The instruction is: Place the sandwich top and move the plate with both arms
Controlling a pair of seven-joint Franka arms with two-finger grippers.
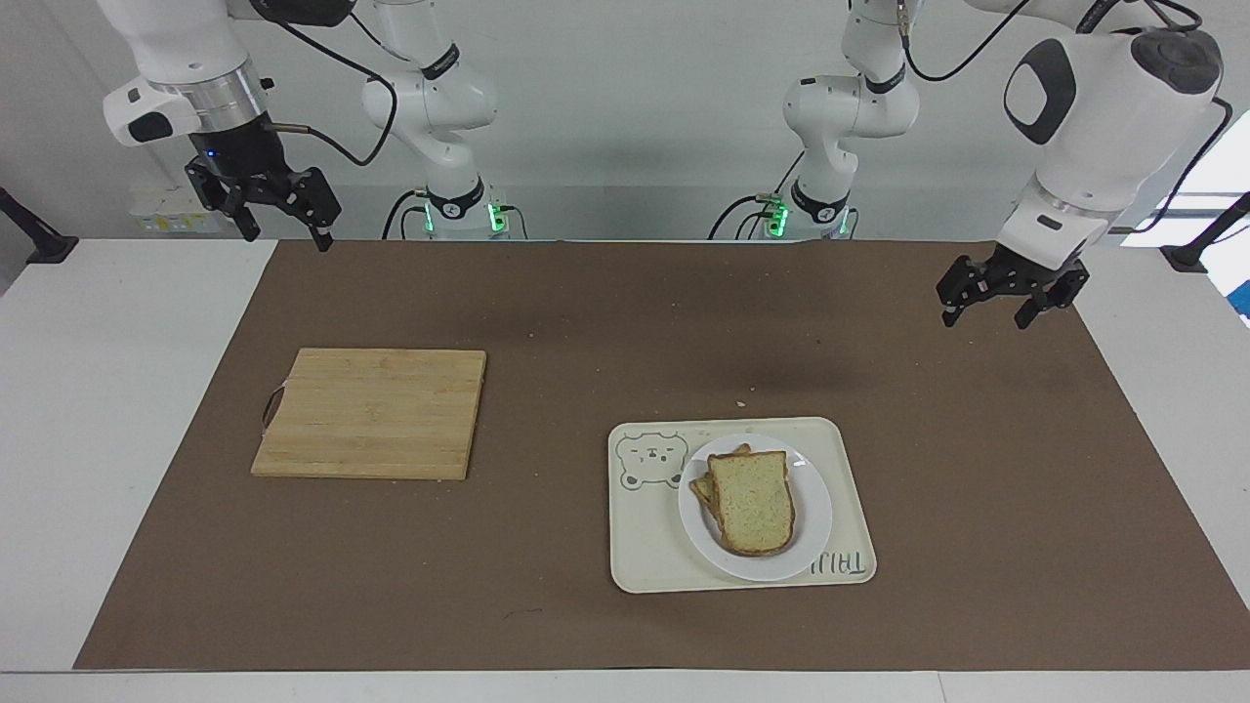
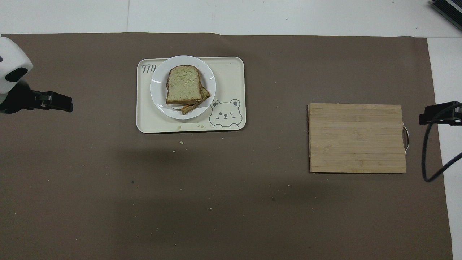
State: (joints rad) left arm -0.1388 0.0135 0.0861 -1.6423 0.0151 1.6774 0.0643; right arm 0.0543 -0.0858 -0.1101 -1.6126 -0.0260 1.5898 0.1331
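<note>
The sandwich top [image 1: 752,500] [image 2: 183,83], a pale speckled slice with a brown crust, lies on a stack whose lower slice [image 1: 701,485] peeks out beside it. The stack sits on the round white plate [image 1: 812,527] [image 2: 158,94]. My left gripper [image 1: 984,314] [image 2: 63,104] hangs open and empty, well above the brown mat toward the left arm's end of the table and apart from the plate. My right gripper [image 1: 288,237] [image 2: 438,115] waits open and empty, high over the mat's edge at the right arm's end.
The plate rests on a cream rectangular tray [image 1: 645,547] [image 2: 231,72] with a bear drawing. A wooden cutting board [image 1: 371,412] [image 2: 357,137] lies bare on the mat toward the right arm's end. Crumbs dot the mat near the tray.
</note>
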